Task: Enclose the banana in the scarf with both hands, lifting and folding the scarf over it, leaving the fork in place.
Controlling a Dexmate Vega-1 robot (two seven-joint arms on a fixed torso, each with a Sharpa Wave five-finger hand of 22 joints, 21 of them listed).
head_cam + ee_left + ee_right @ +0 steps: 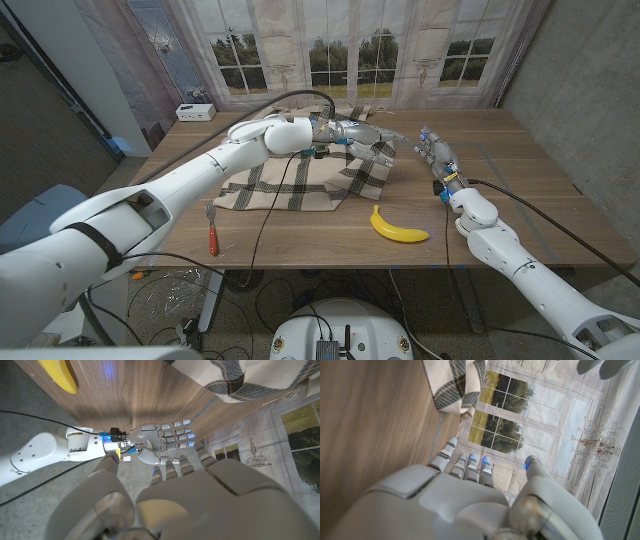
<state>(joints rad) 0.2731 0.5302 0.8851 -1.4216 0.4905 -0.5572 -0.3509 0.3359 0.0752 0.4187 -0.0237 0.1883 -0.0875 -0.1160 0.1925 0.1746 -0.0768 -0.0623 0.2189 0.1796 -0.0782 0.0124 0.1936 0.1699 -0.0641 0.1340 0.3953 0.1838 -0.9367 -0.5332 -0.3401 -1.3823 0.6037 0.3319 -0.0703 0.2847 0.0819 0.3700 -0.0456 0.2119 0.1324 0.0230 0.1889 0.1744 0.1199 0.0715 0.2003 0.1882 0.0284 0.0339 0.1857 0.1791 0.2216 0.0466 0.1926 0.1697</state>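
Banana (pixel 398 229) sits bare on the bench (pixel 500 215) just in front of the scarf (pixel 300 180), both hands empty, left hand (pixel 362 137) spread over the scarf, right hand (pixel 436 153) beside it; risk: dragging cloth rolls the banana or nudges the fork (pixel 212 232).

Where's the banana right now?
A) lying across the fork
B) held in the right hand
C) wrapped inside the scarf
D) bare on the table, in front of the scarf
D: in the head view the banana lies uncovered on the wooden table, nearer the robot than the plaid scarf and apart from it; the right hand holds nothing, and the fork lies far off to the robot's left.
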